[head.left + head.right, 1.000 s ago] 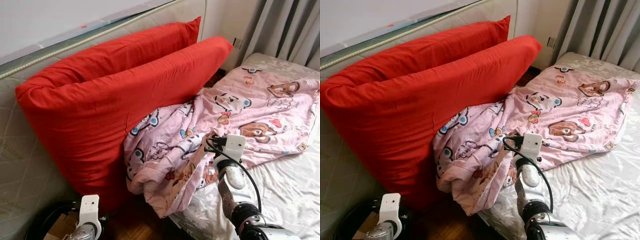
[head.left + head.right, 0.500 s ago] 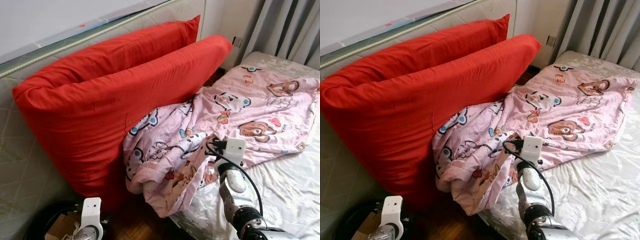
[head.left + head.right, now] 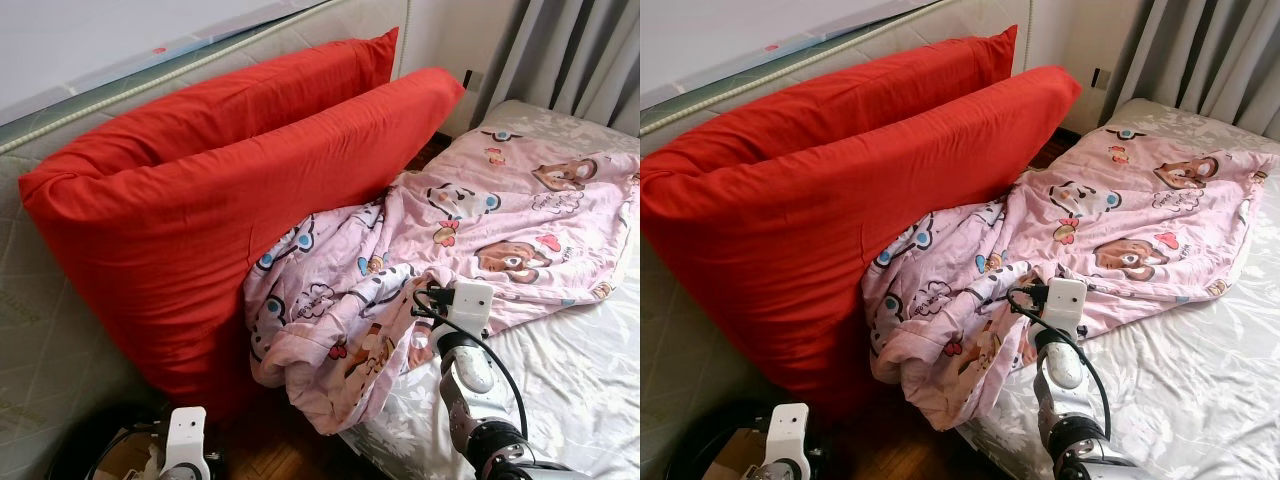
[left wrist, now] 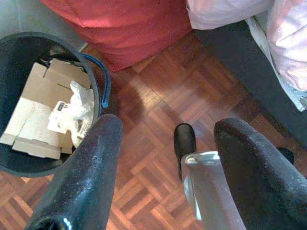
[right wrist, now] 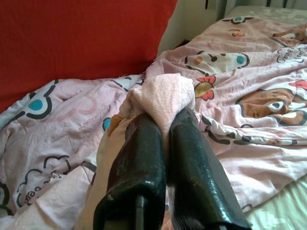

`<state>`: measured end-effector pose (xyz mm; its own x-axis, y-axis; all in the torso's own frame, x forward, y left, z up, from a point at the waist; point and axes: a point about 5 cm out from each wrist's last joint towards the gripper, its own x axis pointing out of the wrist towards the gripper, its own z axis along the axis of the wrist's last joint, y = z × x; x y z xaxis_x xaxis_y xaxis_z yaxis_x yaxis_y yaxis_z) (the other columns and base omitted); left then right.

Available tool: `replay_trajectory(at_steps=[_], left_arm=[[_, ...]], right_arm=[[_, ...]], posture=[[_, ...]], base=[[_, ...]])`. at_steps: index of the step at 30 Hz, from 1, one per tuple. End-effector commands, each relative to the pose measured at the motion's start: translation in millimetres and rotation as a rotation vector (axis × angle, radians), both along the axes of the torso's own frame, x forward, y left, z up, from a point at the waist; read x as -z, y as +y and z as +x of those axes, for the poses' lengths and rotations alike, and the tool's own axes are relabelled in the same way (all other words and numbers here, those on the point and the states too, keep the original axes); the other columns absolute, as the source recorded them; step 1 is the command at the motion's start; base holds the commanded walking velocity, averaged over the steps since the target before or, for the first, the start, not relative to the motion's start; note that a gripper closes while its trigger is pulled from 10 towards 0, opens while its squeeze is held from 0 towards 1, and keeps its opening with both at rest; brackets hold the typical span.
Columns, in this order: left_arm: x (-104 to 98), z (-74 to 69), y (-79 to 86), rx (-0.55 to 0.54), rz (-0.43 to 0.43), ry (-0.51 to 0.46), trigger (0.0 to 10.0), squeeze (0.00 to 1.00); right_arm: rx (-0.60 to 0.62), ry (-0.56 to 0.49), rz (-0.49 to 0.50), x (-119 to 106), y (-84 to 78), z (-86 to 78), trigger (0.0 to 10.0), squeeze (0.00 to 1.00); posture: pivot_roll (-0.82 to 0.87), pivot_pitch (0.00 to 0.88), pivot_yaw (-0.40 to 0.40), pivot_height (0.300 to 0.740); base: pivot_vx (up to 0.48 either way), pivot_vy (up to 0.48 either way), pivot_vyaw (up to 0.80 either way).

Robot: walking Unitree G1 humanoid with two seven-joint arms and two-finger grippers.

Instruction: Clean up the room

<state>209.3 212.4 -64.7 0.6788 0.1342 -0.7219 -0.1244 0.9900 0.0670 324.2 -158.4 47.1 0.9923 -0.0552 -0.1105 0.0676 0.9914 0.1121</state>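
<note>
The right gripper is closed on a bunched fold of the pink blanket, and the cloth is pinched between its two black fingers. The blanket has cartoon prints; it lies crumpled on the bed and hangs over the bed's edge, just beside one big folded red cushion that leans on an upright mattress. The left gripper is low over the wooden floor, with fingers wide apart and holding nothing, near a dark bin with cardboard and paper inside.
</note>
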Motion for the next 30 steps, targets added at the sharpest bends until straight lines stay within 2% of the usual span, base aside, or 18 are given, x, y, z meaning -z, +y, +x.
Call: replay_trajectory(at_steps=[1, 16, 30], left_arm=[[4.8, -9.4, 3.0, -0.004, 0.0, 0.03, 10.0, 0.0], [6.2, -12.9, 4.7, -0.002, 0.002, 0.036, 10.0, 0.0], [6.0, -12.8, 5.3, -0.012, -0.001, 0.031, 10.0, 0.0]], right_arm=[[-0.011, 0.0, -0.012, 2.5, 2.2, -2.7, 10.0, 0.0], [-0.013, 0.012, -0.016, 6.9, 2.9, -6.5, 10.0, 0.0], [-0.016, 0.014, -0.018, 7.2, 3.7, -6.8, 10.0, 0.0]], posture=[[0.02, 0.121, 0.031, 0.74], [0.02, 0.112, 0.032, 0.74], [0.03, 0.149, 0.032, 0.74]], base=[[0.0, 0.0, 0.0], [0.0, 0.0, 0.0], [0.0, 0.0, 0.0]])
